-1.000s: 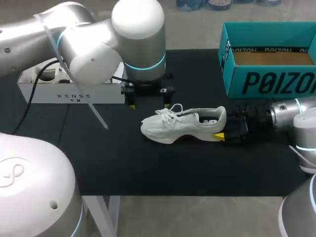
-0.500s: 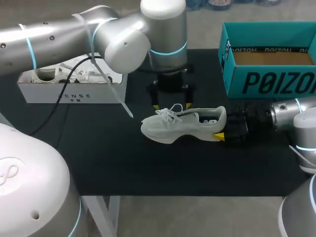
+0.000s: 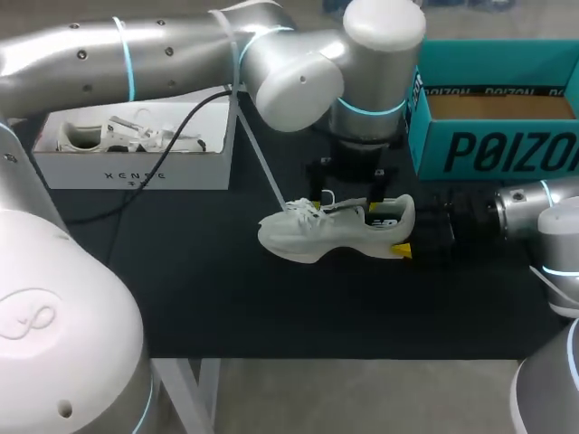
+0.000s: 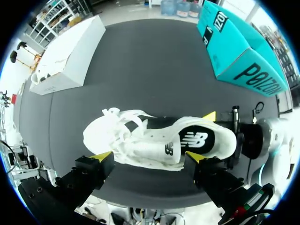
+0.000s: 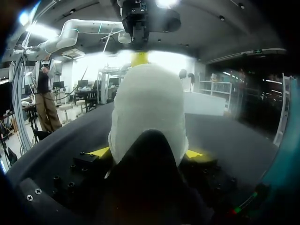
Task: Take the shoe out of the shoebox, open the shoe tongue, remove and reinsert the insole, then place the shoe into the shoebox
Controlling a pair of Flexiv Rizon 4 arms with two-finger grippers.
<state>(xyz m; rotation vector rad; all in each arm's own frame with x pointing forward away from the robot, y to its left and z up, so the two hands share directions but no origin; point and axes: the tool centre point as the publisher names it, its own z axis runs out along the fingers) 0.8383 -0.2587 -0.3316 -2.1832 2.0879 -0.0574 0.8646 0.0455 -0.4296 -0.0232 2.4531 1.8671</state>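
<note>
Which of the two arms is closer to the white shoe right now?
Right. The right end effector grips the shoe by its heel; the left end effector hangs open over the shoe's middle.

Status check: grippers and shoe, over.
Left gripper open above white lace-up sneaker. Right gripper shut on its heel. Sneaker upright on black table, outside teal cardboard shoebox.

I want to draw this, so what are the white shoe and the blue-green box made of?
The white sneaker looks like soft matte fabric, perhaps mesh, with woven laces on a smooth foam or rubber sole. The teal shoebox looks like printed cardboard: its inside bottom is plain brown and its walls thin and flat.
</note>
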